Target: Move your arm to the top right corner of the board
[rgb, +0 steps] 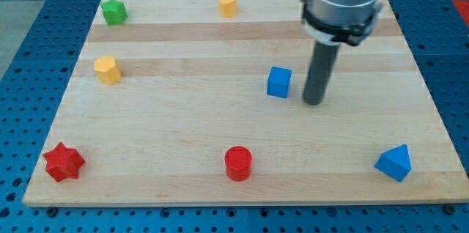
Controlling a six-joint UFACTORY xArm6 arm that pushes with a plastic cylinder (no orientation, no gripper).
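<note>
Currently catalogued, camera view only.

Item 1: bench point(183, 130), a pale wooden board of joined strips, resting on a blue perforated base point(22, 50). Its top right corner point(377, 2), the task's goal, shows partly behind the arm's grey housing point(344, 2) and carries no block.

Item 2: my tip point(313, 102), lower end of a straight dark rod, set down right of centre, just beside the blue cube point(278, 82) on that cube's right, seemingly apart from it though the gap is narrow. The goal corner lies toward the view's top and somewhat right of the tip. Judgement: the path there looks free of blocks, so no detour should be needed.

Item 3: pincer: none fitted; no opening width to report, nothing held.

Item 4: blocks, scattered well apart, mostly round the bench's margins, which suits single pushes.
- green block point(113, 12), top left corner, shape unclear.
- yellow heart-like block point(228, 4), top edge, centre.
- yellow block point(108, 69), left side, many-sided.
- red star point(64, 162), bottom left.
- red cylinder point(237, 163), bottom centre.
- blue triangular block point(394, 163), bottom right.

Item 5: writing, brands, labels: none legible on bench, blocks, rod or housing.
</note>
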